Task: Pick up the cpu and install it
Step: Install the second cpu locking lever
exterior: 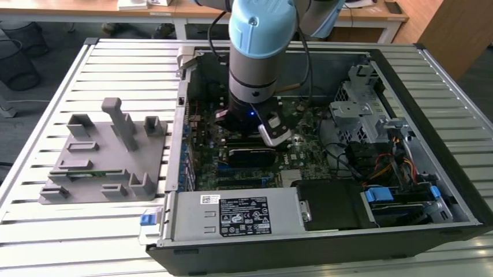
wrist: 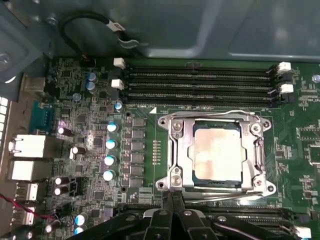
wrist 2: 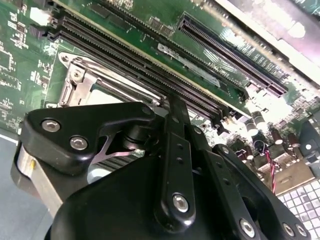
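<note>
Inside the open computer case point(exterior: 431, 63), the arm point(exterior: 258, 52) reaches straight down over the green motherboard point(exterior: 304, 144). In the first wrist view the cpu point(wrist: 216, 152), silvery-grey top up, lies flat within the metal socket frame point(wrist: 172, 150), just beside the rows of black memory slots point(wrist: 200, 85). The gripper point(wrist: 172, 200) hangs just at the edge of that frame, its jaws drawn together with nothing between them; in the second wrist view the black linkage of the gripper point(wrist 2: 172, 107) tapers to a closed tip beside the socket frame point(wrist 2: 75, 82). On the slatted desk point(exterior: 115, 57), toward the exterior view's left and close beside the case, stands a grey plastic fixture point(exterior: 108, 156).
</note>
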Controlling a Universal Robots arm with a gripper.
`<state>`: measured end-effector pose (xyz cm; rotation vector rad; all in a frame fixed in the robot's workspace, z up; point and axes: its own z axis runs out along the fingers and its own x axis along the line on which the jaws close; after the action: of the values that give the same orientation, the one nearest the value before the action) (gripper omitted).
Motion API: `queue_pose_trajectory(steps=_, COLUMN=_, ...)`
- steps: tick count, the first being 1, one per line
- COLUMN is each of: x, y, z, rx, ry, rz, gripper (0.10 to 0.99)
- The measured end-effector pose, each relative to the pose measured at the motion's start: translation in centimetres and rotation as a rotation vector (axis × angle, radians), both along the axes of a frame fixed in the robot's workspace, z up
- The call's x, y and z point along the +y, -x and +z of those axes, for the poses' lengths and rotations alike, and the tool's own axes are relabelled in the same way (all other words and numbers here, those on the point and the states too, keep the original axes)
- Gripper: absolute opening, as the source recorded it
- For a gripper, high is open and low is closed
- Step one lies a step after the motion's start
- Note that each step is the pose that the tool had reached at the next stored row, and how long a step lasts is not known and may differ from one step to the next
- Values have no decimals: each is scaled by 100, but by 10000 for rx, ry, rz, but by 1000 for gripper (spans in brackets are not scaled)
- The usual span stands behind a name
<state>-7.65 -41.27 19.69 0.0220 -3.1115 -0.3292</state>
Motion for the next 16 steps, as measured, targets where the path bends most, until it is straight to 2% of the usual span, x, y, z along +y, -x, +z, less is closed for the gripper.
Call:
queue_pose_trajectory(steps=3, x=-6, y=15, z=-11, rx=-3, ry=-169, rz=19, gripper=106)
queue_pose_trajectory(steps=16, x=-15, y=61, z=-58, rx=-9, ry=-558, rz=80, gripper=106)
